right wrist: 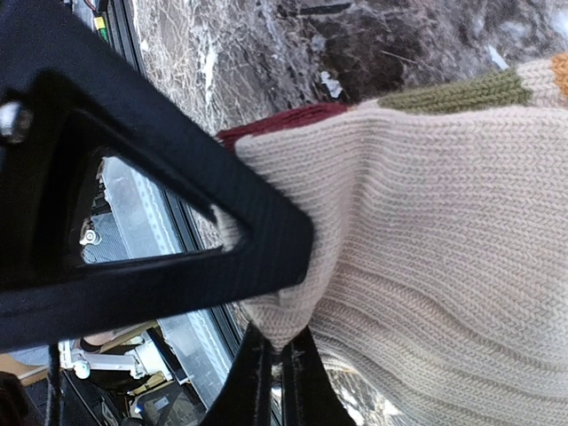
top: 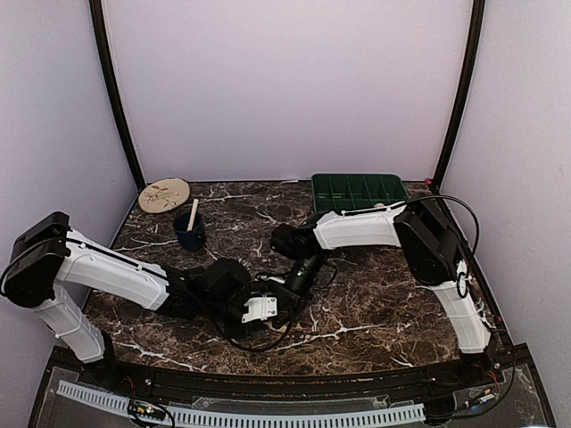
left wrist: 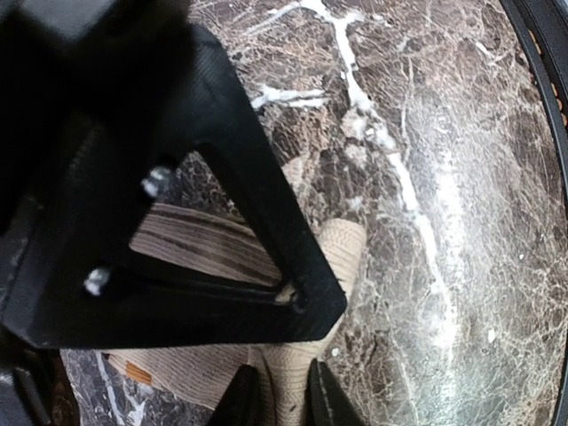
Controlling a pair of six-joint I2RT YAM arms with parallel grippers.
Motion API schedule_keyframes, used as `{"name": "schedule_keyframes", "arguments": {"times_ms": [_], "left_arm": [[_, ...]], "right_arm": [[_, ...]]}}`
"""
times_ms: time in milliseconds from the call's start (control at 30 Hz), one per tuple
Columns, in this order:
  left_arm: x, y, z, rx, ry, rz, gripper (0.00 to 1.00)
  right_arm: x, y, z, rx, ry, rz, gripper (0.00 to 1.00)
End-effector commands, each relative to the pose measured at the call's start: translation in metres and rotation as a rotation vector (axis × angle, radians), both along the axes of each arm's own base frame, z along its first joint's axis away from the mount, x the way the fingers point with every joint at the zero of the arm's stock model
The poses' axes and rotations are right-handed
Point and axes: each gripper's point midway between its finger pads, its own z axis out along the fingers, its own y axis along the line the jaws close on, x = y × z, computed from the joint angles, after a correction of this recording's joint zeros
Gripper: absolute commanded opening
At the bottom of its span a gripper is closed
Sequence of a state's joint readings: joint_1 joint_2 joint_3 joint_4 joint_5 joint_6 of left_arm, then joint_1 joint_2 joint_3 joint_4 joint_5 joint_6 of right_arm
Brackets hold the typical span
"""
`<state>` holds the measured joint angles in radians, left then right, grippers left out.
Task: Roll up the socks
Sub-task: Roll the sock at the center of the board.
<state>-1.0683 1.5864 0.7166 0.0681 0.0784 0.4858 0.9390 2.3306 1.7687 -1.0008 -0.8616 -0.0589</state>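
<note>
The tan sock [right wrist: 426, 222] is soft ribbed knit cloth with a matt, woolly face, the worktop [left wrist: 426, 177] is smooth dark marble-look stone with a glossy sheen, and the right tool [right wrist: 277, 373] is matt black plastic with a fine ridged grain.

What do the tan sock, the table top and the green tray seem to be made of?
Tan sock: knitted yarn, soft and matte, perhaps wool or cotton; rows of stitches show clearly.
Table top: dark marble look with white veins, slightly shiny; real stone or a printed surface, I cannot tell.
Green tray: probably moulded plastic, from its even colour and ribbed inside.
</note>
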Motion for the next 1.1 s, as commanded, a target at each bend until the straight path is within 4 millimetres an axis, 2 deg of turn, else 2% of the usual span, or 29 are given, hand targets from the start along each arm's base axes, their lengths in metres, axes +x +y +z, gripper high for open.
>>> {"name": "schedule_keyframes", "arguments": {"times_ms": [0,167,500,767,1067], "left_arm": [[0.000,0.002,-0.005,0.028,0.031,-0.003,0.21],[-0.001,0.000,-0.007,0.037,0.065,-0.012,0.18],[0.000,-0.001,-0.003,0.043,0.235,-0.021,0.00],[-0.008,-0.001,-0.002,0.036,0.339,-0.050,0.00],[-0.014,-0.003,-0.001,0.050,0.400,-0.078,0.00]], "right_arm": [[-0.006,-0.003,0.005,0.004,0.011,0.012,0.01],[-0.006,-0.004,0.004,-0.002,0.009,0.012,0.01],[-0.001,-0.009,0.004,-0.014,-0.007,0.003,0.05],[0.013,-0.016,0.003,-0.024,-0.027,-0.028,0.24],[0.033,-0.028,0.008,0.021,-0.018,-0.133,0.30]]}}
